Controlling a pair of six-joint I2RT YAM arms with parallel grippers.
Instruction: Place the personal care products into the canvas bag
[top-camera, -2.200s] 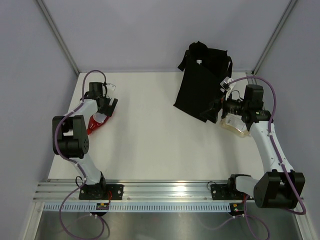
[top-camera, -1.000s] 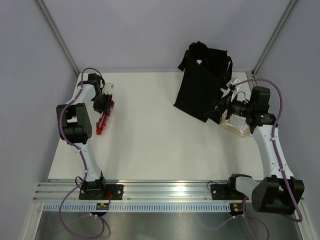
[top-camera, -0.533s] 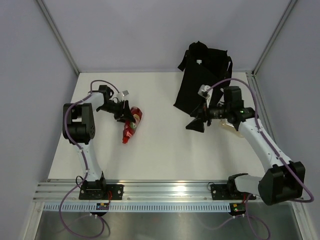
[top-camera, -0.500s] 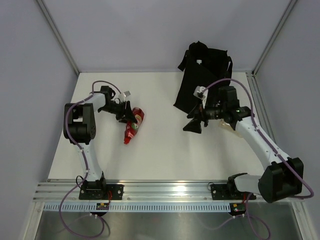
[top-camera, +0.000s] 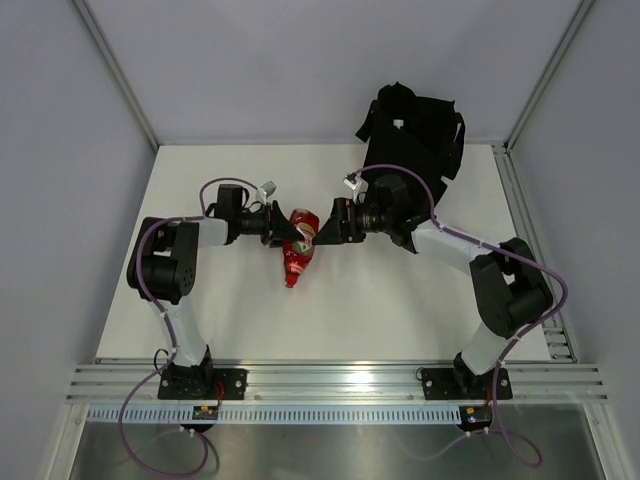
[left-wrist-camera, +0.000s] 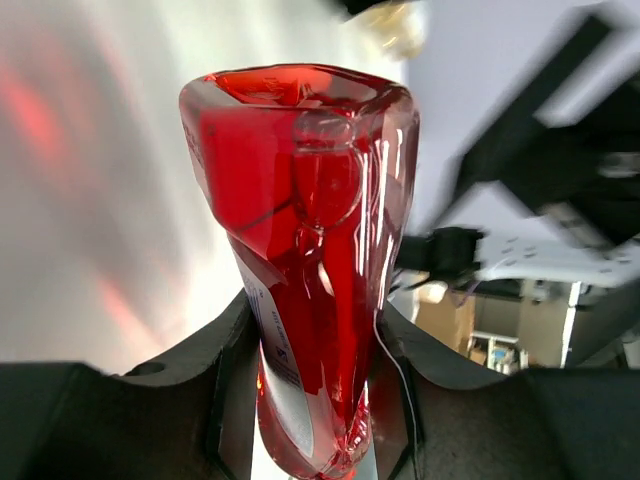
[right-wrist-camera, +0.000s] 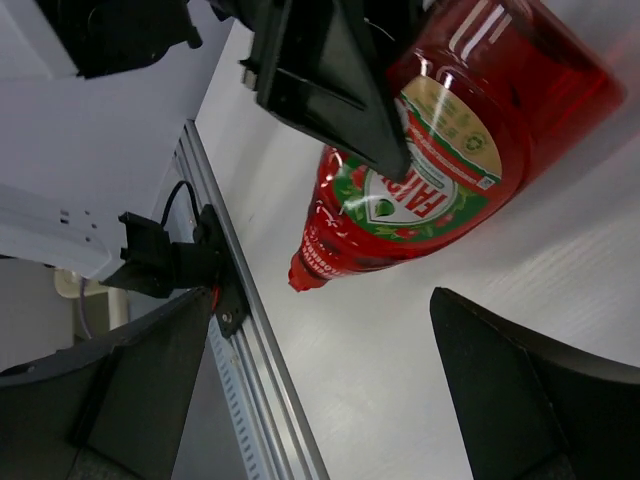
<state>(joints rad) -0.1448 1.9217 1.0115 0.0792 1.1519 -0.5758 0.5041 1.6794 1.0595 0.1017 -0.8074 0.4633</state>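
Starting wide, Sam: white table, and at its far right side stands the canvas bag, black and boxy, mouth up, ready to be filled.

Yes, Kim, and both arms lean toward the middle. The left arm stretches out sideways and the right arm comes across in front of the bag to face it.

What sits between them?

A red bottle, over the middle of the table and well apart from the bag. The left gripper is clamped on its upper body, one finger pressed across the label in the right wrist view.

So it's held out on offer?

That's my read. The bag looks a long stretch for the left side, so a handover makes sense. The right gripper has its jaws spread wide, just beside the bottle and grasping nothing, the bottle framed between its fingers.

And the smallest detail?

The cap points down toward the near rail. That leaves the broad body facing the waiting jaws, which I'd guess is the easier part to take.
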